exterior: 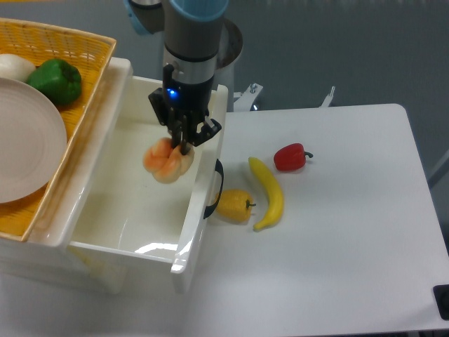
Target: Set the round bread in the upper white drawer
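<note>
Fixed camera: gripper (184, 146) points down over the open upper white drawer (144, 203), fingers clamped on the top of the round bread (168, 161). Bread hangs directly under the fingertips, above the drawer's interior, near its right front wall; it does not touch the floor. Right of the gripper, on the table (337, 246): yellow pepper (235, 206), banana (269, 193), red pepper (290, 156). Left of it: woven basket (84, 49) holding green pepper (56, 81) and plate (24, 140).

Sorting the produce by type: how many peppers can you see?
3: green pepper in the woven basket, red pepper on the table, yellow pepper by the drawer front. Others may be hidden.
</note>
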You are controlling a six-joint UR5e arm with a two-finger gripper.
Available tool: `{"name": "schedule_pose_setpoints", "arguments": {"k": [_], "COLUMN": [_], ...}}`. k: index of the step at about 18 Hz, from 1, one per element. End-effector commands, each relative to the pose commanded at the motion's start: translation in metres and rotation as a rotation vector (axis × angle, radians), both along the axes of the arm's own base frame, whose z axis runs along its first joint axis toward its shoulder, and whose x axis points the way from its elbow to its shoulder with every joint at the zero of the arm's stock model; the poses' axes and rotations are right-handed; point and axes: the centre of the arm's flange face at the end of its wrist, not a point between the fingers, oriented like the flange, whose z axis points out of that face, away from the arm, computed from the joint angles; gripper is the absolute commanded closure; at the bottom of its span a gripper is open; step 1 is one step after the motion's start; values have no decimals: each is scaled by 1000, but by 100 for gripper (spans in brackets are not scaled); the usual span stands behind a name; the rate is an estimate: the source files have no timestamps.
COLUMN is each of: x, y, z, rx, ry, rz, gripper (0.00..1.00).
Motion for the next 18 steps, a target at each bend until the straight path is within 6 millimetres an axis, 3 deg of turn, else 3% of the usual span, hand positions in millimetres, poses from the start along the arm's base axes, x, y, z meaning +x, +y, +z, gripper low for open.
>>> {"name": "schedule_pose_setpoints", "arguments": {"k": [2, 7, 13, 15, 18], "x": [9, 13, -20, -41, -58], "y": [6, 8, -5, -19, -28], "z": [-1, -2, 14, 17, 14], "rx": [11, 12, 57, -10, -78], "ry": [8, 8, 105, 188, 247], "rz": [-17, -14, 37, 80, 108], "gripper": [0, 0, 0, 0, 0]}}
